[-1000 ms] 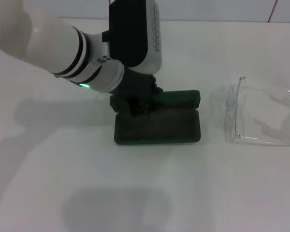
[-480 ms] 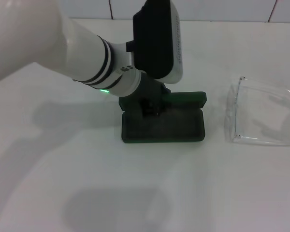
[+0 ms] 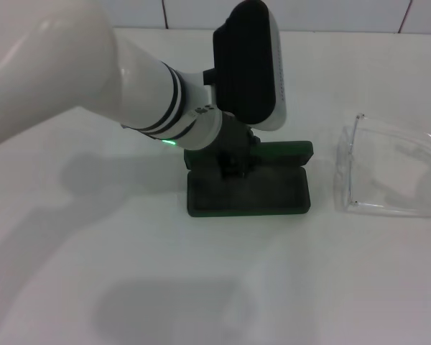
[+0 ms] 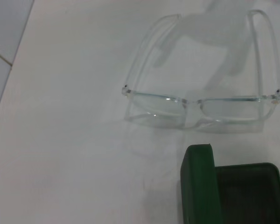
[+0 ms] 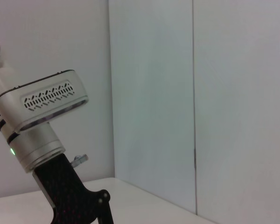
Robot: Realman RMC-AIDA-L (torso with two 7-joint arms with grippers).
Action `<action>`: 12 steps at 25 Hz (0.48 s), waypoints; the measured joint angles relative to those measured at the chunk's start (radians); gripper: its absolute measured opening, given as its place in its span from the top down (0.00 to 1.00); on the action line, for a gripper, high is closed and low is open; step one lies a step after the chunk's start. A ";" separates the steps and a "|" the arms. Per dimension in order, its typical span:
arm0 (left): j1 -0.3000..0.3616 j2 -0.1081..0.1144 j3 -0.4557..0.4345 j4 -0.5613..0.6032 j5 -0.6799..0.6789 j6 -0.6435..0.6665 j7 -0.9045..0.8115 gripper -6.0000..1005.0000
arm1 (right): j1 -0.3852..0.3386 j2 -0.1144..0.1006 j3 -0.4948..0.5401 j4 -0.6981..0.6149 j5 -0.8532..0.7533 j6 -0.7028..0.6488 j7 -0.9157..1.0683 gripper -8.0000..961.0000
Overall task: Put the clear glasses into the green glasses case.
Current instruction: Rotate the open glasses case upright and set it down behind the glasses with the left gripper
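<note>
the dark green rectangular hard glasses case (image 3: 248, 188) lies open near the middle of the head view, its dark-lined tray toward the bottom of the frame and its lid standing up along the far edge. the left gripper (image 3: 233, 164) reaches down from the upper left of the frame onto the case's left part, at the join of lid and tray; whether its dark fingers are spread or pressed together cannot be told. the fully transparent plastic glasses (image 3: 388, 176) lie on the white table (image 3: 129, 287) at the right edge of the frame, well apart from the case, temple arms unfolded. in the left wrist view the glasses (image 4: 203, 105) sit just beyond the case's corner (image 4: 198, 186). the right gripper itself is not seen.
</note>
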 joint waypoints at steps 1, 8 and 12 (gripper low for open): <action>-0.002 0.000 0.006 -0.002 0.000 -0.002 -0.005 0.79 | 0.000 0.000 0.000 0.000 0.000 -0.001 0.000 0.09; -0.007 -0.001 0.022 -0.020 -0.011 -0.038 -0.014 0.79 | -0.001 0.000 0.001 0.000 0.000 -0.009 0.000 0.09; -0.012 -0.002 0.032 -0.034 -0.012 -0.053 -0.024 0.79 | -0.004 0.000 0.002 0.000 0.000 -0.011 0.000 0.09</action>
